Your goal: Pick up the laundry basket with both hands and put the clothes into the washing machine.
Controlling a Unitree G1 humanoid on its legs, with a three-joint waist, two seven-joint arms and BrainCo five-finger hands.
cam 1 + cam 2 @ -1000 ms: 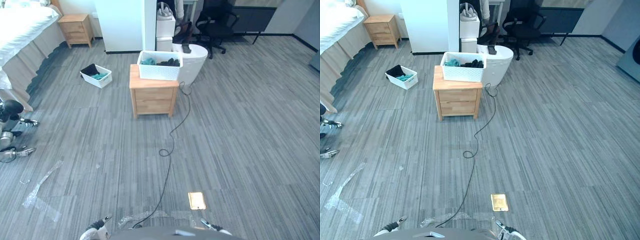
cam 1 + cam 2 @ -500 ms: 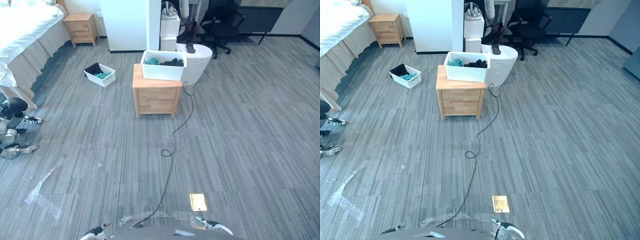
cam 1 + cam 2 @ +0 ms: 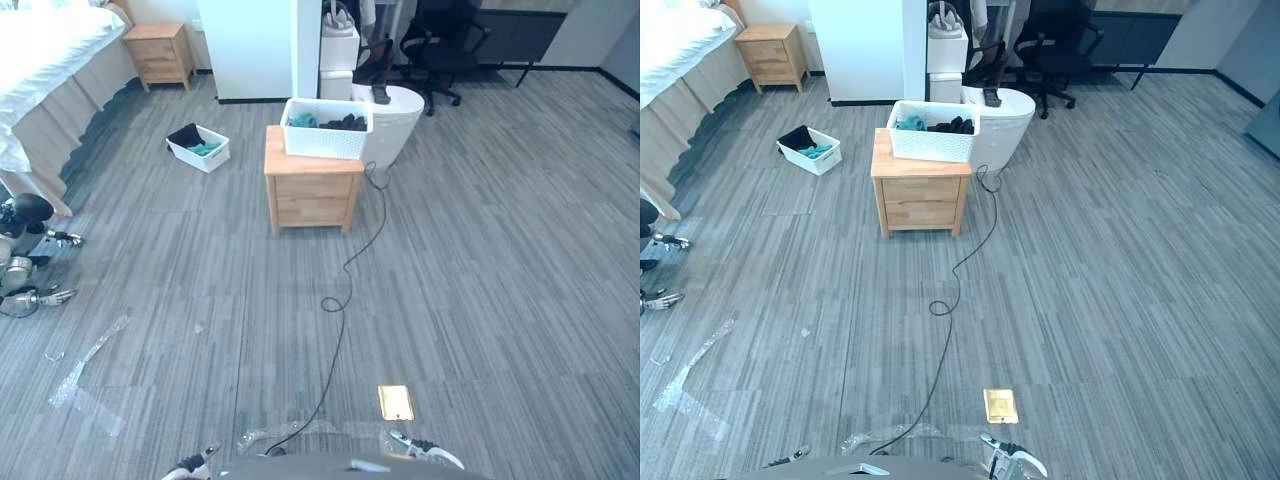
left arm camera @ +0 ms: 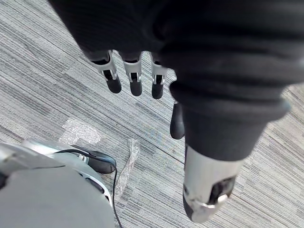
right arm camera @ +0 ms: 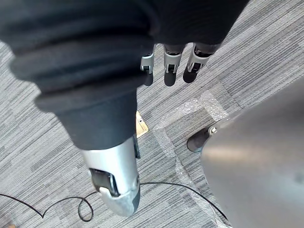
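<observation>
While laundry basket (image 3: 325, 130) sits far off on cabinet (image 3: 312, 195), left hand (image 4: 136, 78) and right hand (image 5: 171, 66) hang slack-fingered, empty; approach needed first.

Laundry basket (image 3: 325, 146) on nightstand (image 3: 311, 196), washing machine (image 3: 396, 135) far right.

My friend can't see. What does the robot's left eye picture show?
A white plastic laundry basket holding dark and teal clothes sits on a small wooden bedside cabinet, far across the grey striped floor. A white rounded toilet stands just behind the cabinet, to the right.
</observation>
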